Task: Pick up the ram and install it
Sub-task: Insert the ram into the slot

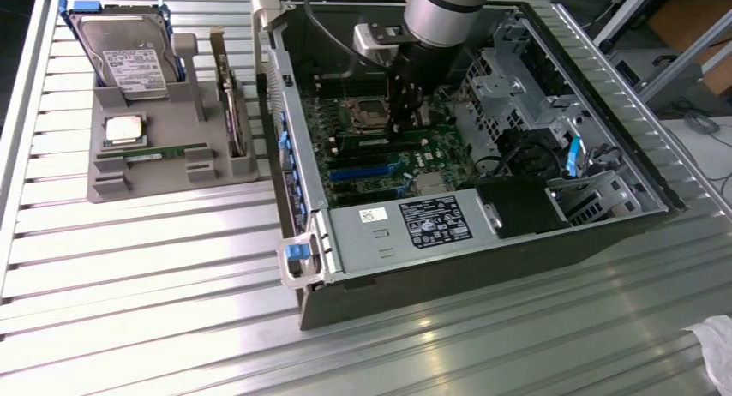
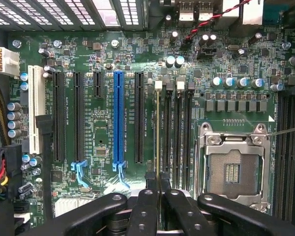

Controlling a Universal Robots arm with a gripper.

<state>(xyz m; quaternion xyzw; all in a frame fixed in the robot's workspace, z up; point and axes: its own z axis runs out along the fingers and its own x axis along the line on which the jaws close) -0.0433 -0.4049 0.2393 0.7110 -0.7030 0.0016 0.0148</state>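
Observation:
My gripper (image 1: 407, 126) reaches down inside the open computer case (image 1: 481, 259), just above the green motherboard (image 1: 395, 156). In the wrist view its black fingers (image 2: 146, 196) are shut on the ram (image 2: 158, 132). The ram shows edge-on as a thin line standing in a memory slot whose white latch (image 2: 158, 84) is at the far end. Dark empty memory slots (image 2: 179, 132) run alongside it, between the ram and the processor socket (image 2: 233, 169). A green stick (image 1: 154, 153) lies in the grey holder (image 1: 171, 180) outside the case.
The holder also carries a silver hard drive (image 1: 129, 57) and a square processor chip (image 1: 123, 129). Inside the case are a grey power supply (image 1: 412, 225), drive cages (image 1: 515, 79), a blue expansion slot (image 2: 118, 118) and cable bundles (image 2: 0, 167). The case walls stand close around the arm.

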